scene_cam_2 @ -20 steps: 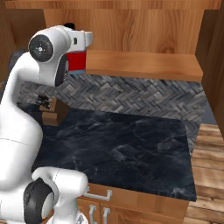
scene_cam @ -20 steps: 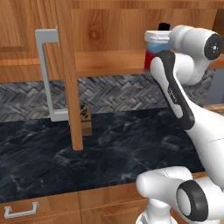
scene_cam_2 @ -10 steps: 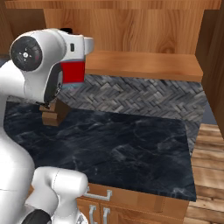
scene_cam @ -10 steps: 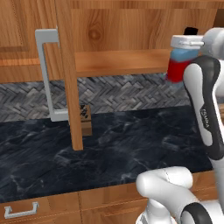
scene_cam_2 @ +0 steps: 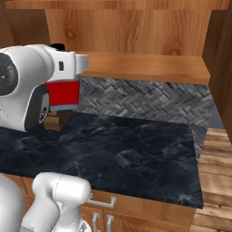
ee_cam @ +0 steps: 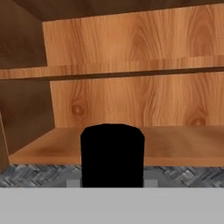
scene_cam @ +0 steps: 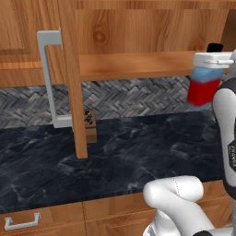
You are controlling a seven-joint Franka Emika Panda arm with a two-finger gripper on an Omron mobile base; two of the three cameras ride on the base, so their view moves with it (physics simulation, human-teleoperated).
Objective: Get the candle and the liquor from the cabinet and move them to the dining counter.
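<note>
In the left base view, a narrow black counter with faint white veining is seen below a grey herringbone tiled wall, with wooden drawer fronts along its near edge. Above it, the cabinet, of warm brown wood, is shown with one door swung open edge-on, its long silver bar handle facing left. One brown knife block is seen on the counter just behind the door. The white arm is raised along the right edge, and the gripper is held level with the cabinet's bottom shelf. One bottle, the liquor, is carried in it, hanging in the air in front of the shelf, above the counter and clear of both; its red body, light blue shoulders and black cap are visible. The claw is closed part-way around the bottle's upper part. In the right base view, the same counter is seen running toward a wooden floor at the right. The arm's large white joint is seen at the left, with the liquor's red body held beside it, above the counter and in front of the shelf edge. In the hand view, the cabinet's bare wooden shelves are seen straight ahead, and the bottle's black cap stands at the bottom centre, between the fingers.
</note>
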